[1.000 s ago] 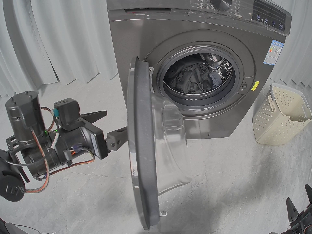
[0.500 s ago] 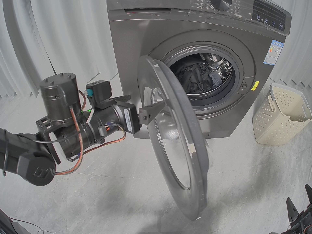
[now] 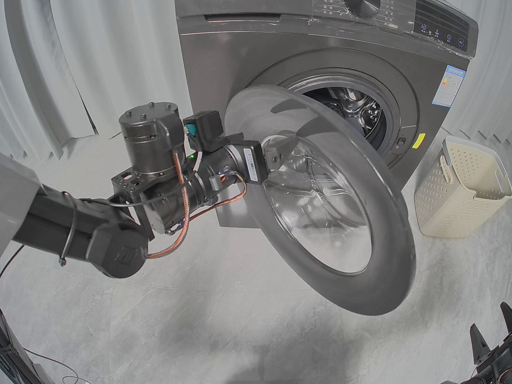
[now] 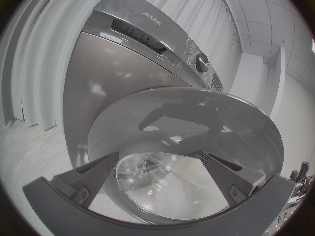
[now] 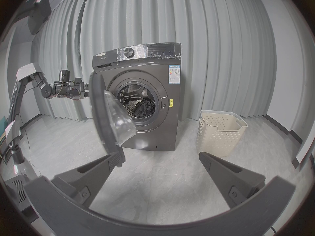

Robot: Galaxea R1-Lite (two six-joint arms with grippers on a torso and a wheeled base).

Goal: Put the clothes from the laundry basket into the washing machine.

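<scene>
One washing machine (image 3: 224,65) is standing against the curtain, and inside its drum (image 5: 139,99) one dark bundle of clothes (image 5: 141,108) is lying low in the steel tub. One cream laundry basket (image 3: 464,188) is sitting on the floor just beside the machine on the robot's right, apart from it, and the part of its inside that is showing is bare perforated wall. The machine's single round door (image 3: 373,214) is hanging partway between open and shut, its glass bowl facing the drum and its grey ring covering much of the opening in the head view. Two grippers are showing, each with two fingers. The left gripper (image 3: 266,144) is pressing on the door's outer face, its fingers (image 4: 98,171) spreading wide, their tips resting against the grey ring on either side of the glass and gripping nothing between them. The right gripper (image 5: 157,156) is hovering high over the floor, well apart from machine and basket, its fingers (image 5: 229,177) also gaping wide and holding nothing.
</scene>
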